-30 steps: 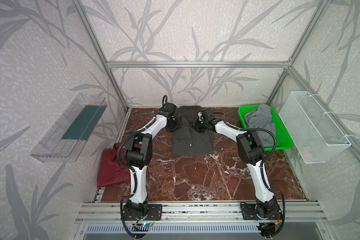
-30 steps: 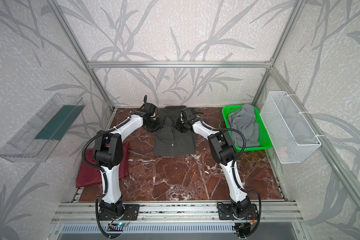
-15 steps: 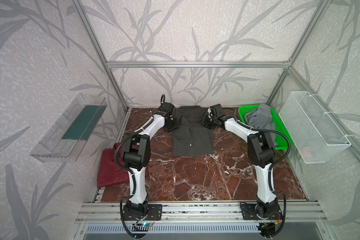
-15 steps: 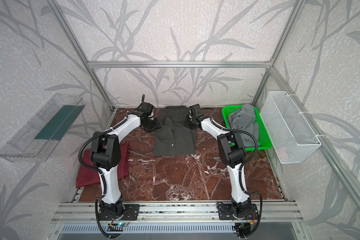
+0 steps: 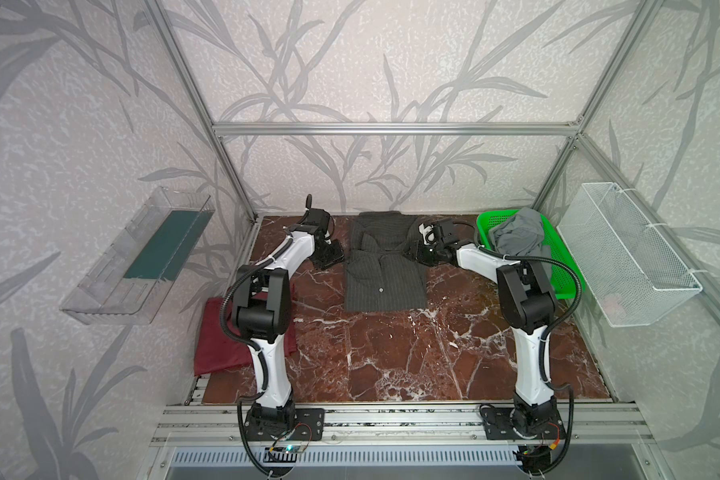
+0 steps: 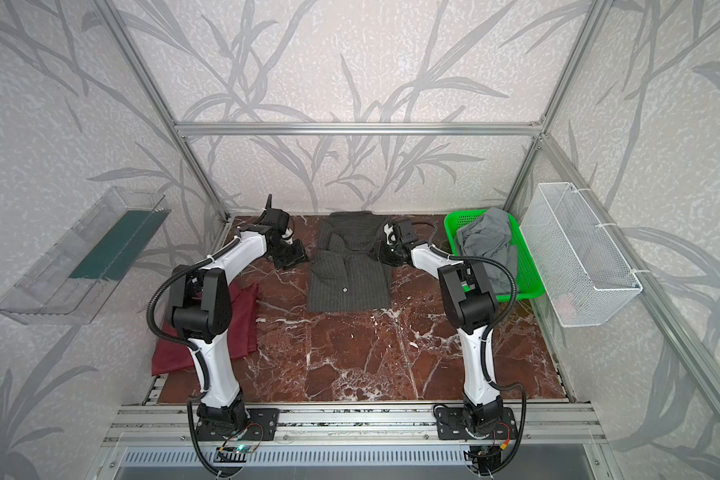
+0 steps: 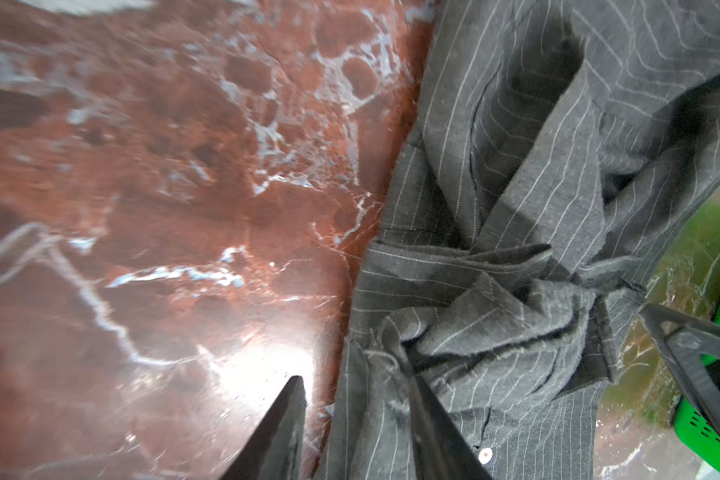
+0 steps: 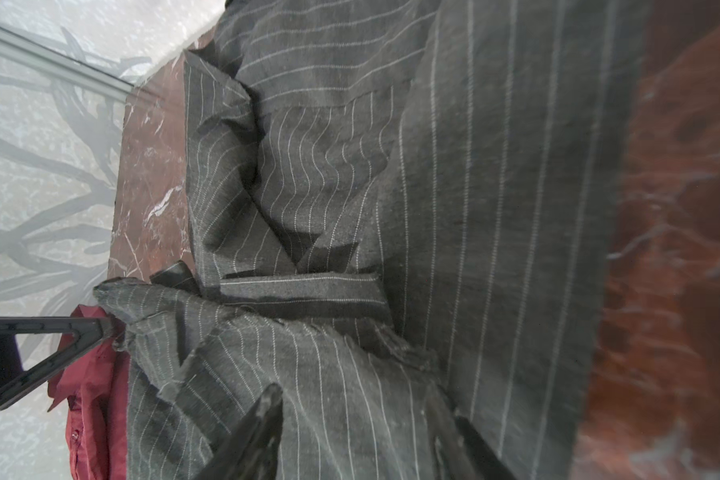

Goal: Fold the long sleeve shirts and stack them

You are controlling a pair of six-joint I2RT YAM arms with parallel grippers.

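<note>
The charcoal pinstriped long sleeve shirt (image 5: 385, 278) (image 6: 350, 286) lies flat at the back middle of the marble table, sleeves bunched across its chest (image 7: 516, 208) (image 8: 391, 166). My left gripper (image 5: 331, 253) (image 7: 356, 384) sits low at the shirt's left edge. Its jaws are open, and the cloth's edge lies loose between them. My right gripper (image 5: 416, 253) (image 8: 354, 395) hovers open over the shirt's right shoulder with striped cloth under its fingers. The maroon long sleeve shirt (image 5: 217, 345) (image 6: 242, 324) (image 8: 96, 395) lies folded flat at the front left, partly behind the left arm.
A green basket (image 5: 568, 291) holding a grey garment (image 5: 516, 232) stands at the back right, close to the right arm. A white wire basket (image 5: 632, 257) hangs on the right wall and a clear tray (image 5: 138, 257) on the left wall.
Both grippers have drawn outward from the shirt's middle to its side edges. The right jaws have spread wider. The shirt lies as before.
</note>
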